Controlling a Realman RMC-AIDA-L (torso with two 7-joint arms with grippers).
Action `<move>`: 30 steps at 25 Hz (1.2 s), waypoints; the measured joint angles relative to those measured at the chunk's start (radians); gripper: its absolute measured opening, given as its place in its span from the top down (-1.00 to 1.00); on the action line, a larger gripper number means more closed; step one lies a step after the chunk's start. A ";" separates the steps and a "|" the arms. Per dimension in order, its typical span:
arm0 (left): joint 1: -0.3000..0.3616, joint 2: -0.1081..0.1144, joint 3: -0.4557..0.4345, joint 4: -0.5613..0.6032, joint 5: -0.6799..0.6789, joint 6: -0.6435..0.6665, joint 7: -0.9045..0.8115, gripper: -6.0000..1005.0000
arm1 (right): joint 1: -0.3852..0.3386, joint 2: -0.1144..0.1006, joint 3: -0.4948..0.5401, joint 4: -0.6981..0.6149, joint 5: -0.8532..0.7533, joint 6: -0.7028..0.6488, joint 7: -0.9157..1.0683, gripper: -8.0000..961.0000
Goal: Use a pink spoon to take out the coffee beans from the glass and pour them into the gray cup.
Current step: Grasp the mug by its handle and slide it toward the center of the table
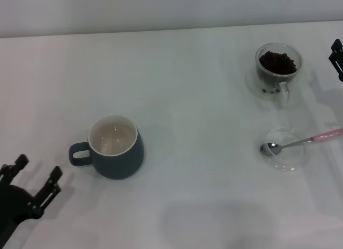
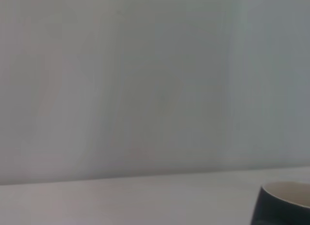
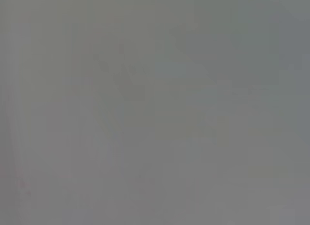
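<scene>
My left gripper (image 1: 36, 176) sits nearest, low at the left corner of the head view, its two black fingers spread apart with nothing between them; the arm behind it is cut off by the frame edge. It hovers over a plain white table (image 1: 203, 206), matte and unmarked, which runs back to a pale wall (image 1: 161, 7) along a straight seam.

Just beyond my left gripper stands the gray cup (image 1: 112, 148), squat and rounded, dark blue-gray outside and glossy cream-white inside, its loop handle turned toward my left side. My left wrist view catches only a slice of that cup (image 2: 283, 200) at the corner, the rest being wall and tabletop.

Well apart, toward my right, a flat clear glass dish (image 1: 286, 152) lies on the table. The pink spoon (image 1: 300, 143) rests across it, shiny metal bowl inside the dish, slim pink handle reaching over the rim toward the right edge of the view.

Farther back stands the glass (image 1: 277, 72), clear, rounded and double-walled, handle facing me, holding the dark coffee beans (image 1: 277, 62) heaped inside.

My right gripper (image 1: 337, 58) shows only as a black sliver at the right edge beside the glass; I cannot tell how its jaws stand. My right wrist view is a featureless grey blur
</scene>
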 joint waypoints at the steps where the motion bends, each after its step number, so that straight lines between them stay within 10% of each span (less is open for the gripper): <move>1: -0.008 0.000 0.000 0.000 0.009 0.011 -0.001 -0.59 | 0.000 0.000 0.000 0.000 0.000 0.000 0.000 -0.76; 30: -0.145 -0.001 0.000 -0.014 0.043 0.198 -0.007 -0.47 | 0.000 0.002 0.003 0.009 0.004 0.003 0.000 -0.76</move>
